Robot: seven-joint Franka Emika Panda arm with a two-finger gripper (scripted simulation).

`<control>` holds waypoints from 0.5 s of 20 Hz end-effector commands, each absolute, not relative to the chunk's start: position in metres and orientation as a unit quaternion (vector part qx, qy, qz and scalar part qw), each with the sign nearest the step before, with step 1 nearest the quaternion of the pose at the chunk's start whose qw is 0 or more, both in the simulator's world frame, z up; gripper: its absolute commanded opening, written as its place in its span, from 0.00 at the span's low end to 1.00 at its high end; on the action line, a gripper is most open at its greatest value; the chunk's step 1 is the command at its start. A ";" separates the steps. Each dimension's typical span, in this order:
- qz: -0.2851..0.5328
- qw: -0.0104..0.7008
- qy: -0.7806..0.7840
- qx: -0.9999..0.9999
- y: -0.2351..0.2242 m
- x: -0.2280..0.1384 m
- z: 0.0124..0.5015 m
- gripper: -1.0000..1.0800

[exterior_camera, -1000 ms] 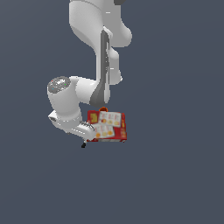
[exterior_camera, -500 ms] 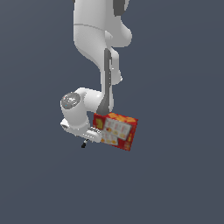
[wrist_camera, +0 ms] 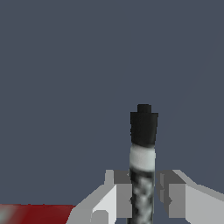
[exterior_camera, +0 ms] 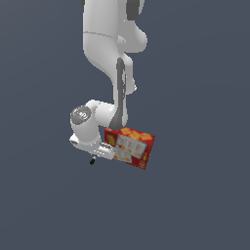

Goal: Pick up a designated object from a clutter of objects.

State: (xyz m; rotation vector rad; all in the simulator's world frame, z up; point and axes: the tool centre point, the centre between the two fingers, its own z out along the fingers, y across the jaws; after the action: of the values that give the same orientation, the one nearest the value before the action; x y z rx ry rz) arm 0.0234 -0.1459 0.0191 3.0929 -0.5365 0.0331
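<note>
Gripping with both fingers nearly together, the end effector (wrist_camera: 143, 192) had the marker (wrist_camera: 142, 144) standing between them in the wrist view; a sliver of dark gap showed on the right side of the shaft, so whether the pads were actually pressing on it could not be told. The marker's black cap pointed away from the camera, with a pale band and a mottled barrel running back between the fingers (wrist_camera: 119, 192). In the exterior view the end effector (exterior_camera: 100, 152) sat low at the arm's tip, with only a small dark stub of the marker (exterior_camera: 92, 161) poking out at about seven o'clock from it. The red cracker box (exterior_camera: 131, 147) lay tilted just beside the end effector, at about three o'clock from it, close enough that contact could not be ruled out; a red strip of the box (wrist_camera: 37, 213) also edged into the wrist view. To do this step well, the fingers should probably finish closing squarely on the barrel, and any lift should go straight up and slowly, away from the box, so the thin marker neither swivels nor snags.
</note>
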 end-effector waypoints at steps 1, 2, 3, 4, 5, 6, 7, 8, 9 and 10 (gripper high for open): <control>0.001 0.000 -0.167 0.986 -0.139 0.017 0.011 0.00; 0.001 0.000 -0.167 0.986 -0.139 0.017 0.011 0.00; 0.001 0.000 -0.167 0.986 -0.139 0.017 0.011 0.00; 0.001 0.000 -0.167 0.986 -0.139 0.017 0.011 0.00; 0.001 0.000 -0.167 0.986 -0.139 0.017 0.011 0.00; 0.002 0.000 -0.167 0.986 -0.140 0.018 0.012 0.00; 0.002 0.000 -0.167 0.986 -0.140 0.018 0.012 0.00; 0.002 0.000 -0.167 0.986 -0.140 0.018 0.013 0.00; 0.002 0.000 -0.167 0.986 -0.140 0.018 0.014 0.00; 0.002 0.000 -0.167 0.986 -0.139 0.018 0.015 0.00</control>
State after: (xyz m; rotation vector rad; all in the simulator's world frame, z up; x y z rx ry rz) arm 0.0221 -0.1442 0.0194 3.0940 -0.5336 0.0275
